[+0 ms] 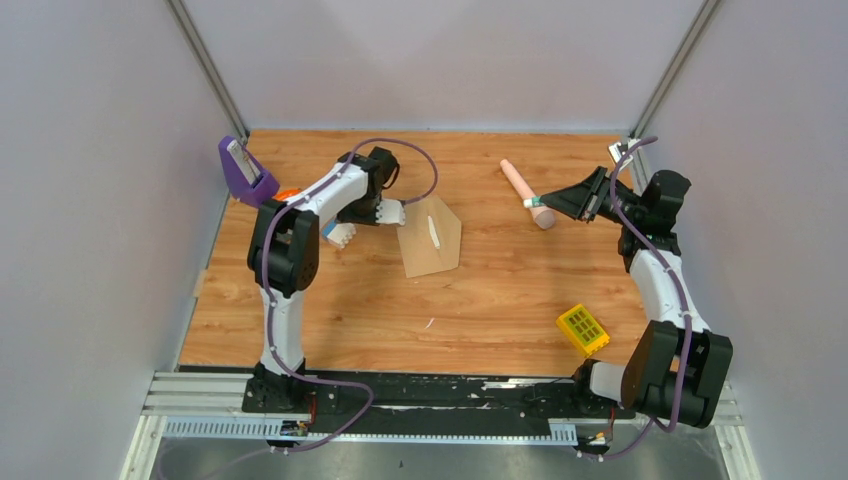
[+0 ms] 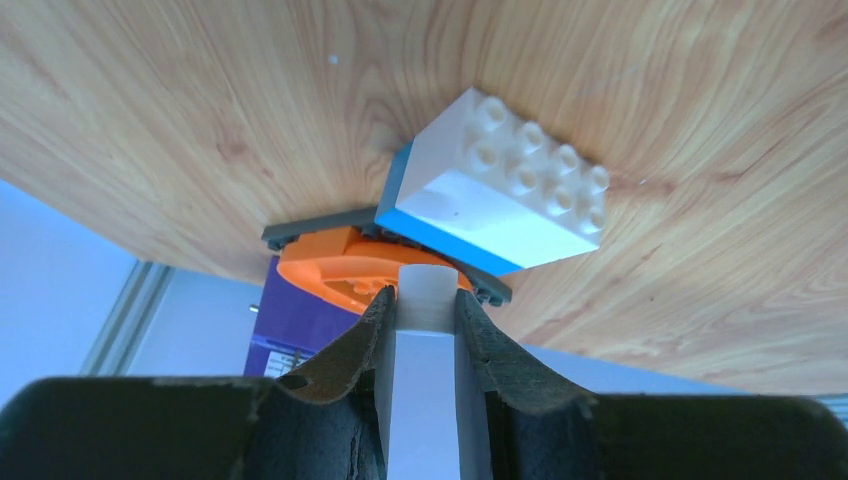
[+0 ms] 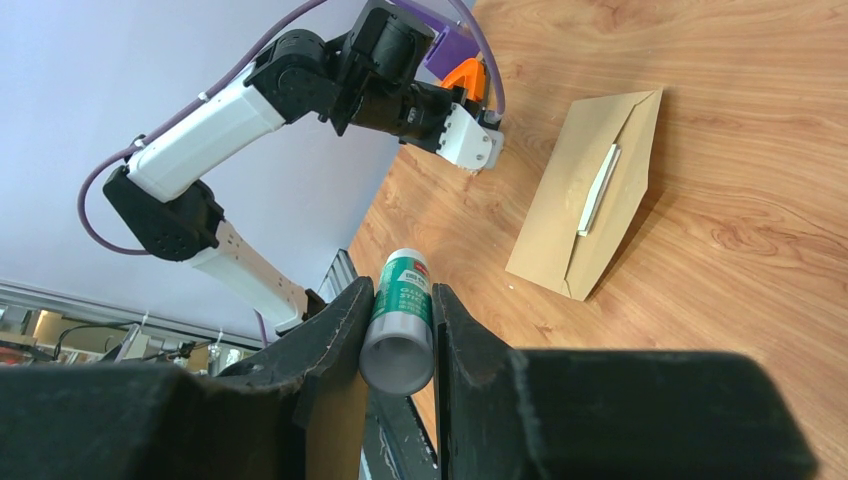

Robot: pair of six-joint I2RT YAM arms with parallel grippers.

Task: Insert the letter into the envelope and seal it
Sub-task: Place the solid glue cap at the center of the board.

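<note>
We saw the left gripper point(image 2: 425, 300) pinching a white cylindrical piece point(image 2: 428, 288); the right gripper point(image 3: 402, 300) clamped a green-labelled glue stick point(image 3: 398, 325); the left wrist view showed a white-and-blue brick point(image 2: 500, 185) close up; the envelope point(image 1: 428, 248) showed only in the top and right wrist views, flat, just beside the left gripper, well apart from the right.

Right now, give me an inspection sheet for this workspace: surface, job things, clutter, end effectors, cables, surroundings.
Surface: wood table, flat.
Job's things: envelope flat mid-table, flap open, white strip on it; letter not told apart.
Clutter: pink stick, yellow block, white-blue brick, orange piece, purple stand.
End effectors: left end effector shut on white piece; right end effector shut on tube.
Cables: purple cable along each arm.
Surroundings: grey walls, metal rail.
</note>
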